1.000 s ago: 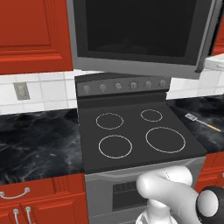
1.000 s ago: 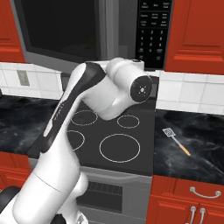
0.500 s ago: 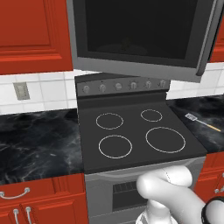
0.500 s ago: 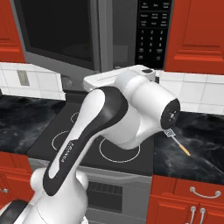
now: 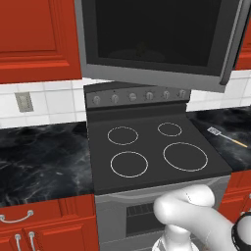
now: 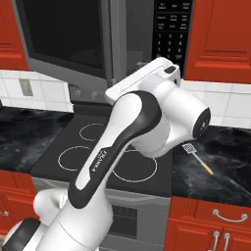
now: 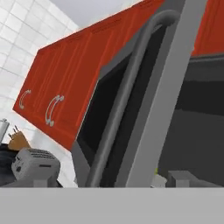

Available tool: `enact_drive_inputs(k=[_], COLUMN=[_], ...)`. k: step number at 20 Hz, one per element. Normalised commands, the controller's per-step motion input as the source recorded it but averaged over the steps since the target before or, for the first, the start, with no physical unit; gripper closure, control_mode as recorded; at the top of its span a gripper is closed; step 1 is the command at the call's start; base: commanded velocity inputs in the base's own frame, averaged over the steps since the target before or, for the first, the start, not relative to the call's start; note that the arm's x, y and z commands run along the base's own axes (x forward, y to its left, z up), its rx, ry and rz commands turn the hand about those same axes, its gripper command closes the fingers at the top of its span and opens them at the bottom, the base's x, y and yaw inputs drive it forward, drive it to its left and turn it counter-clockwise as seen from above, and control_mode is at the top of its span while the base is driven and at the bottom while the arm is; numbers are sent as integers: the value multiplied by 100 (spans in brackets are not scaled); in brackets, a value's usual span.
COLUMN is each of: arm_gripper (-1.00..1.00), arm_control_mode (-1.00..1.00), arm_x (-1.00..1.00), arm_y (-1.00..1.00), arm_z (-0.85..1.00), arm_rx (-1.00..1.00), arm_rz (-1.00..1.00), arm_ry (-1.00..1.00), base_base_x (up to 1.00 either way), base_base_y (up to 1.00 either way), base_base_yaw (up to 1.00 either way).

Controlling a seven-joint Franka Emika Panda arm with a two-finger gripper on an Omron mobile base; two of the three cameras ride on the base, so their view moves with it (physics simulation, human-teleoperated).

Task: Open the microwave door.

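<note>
Since the picture half a second back, the arm's big white elbow has swung lower and further to the right in the right base view, and the microwave door (image 6: 63, 39) stands a touch further out from its box. In that view the door fills the upper left of the frame, its dark glass angled away from the microwave (image 6: 147, 34), whose black keypad (image 6: 171, 27) shows at top centre, uncovered by the swung panel. In the left base view the door (image 5: 162, 41) hangs across the top of the frame above the stove (image 5: 152, 152), its free edge jutting at the upper right.

From the hand view, the door's bar handle (image 7: 127, 96) runs as a long grey rod from the top centre of the frame down to the lower left, with the door's thick edge just right of it and the dark cavity further right. The handle's long axis therefore lies along the line of sight's diagonal, close in front of the end effector and slightly to its left in that frame. I cannot tell whether the end effector is spread or pressed together; its tips do not stand out against the grey.

My guess is the door is already partly open, and the coming move turns on pushing that edge further outward, away from the cavity.
</note>
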Motion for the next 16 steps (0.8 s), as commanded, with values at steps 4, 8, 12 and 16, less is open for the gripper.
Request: enact_drive_inputs(k=[4, 8, 12, 16], arm_gripper=[-100, -100, -100, -100], arm_control_mode=[-100, -100, -100, -100], arm_x=[75, 49, 51, 31], arm_y=[-1, -36, -30, 1], arm_z=[-24, -1, 0, 0], arm_rx=[-33, -25, -21, -17], arm_rz=[0, 2, 0, 0], arm_ry=[-26, -25, -22, -23], base_base_x=[0, 0, 0, 0], base_base_y=[0, 0, 0, 0], base_base_yaw=[0, 0, 0, 0])
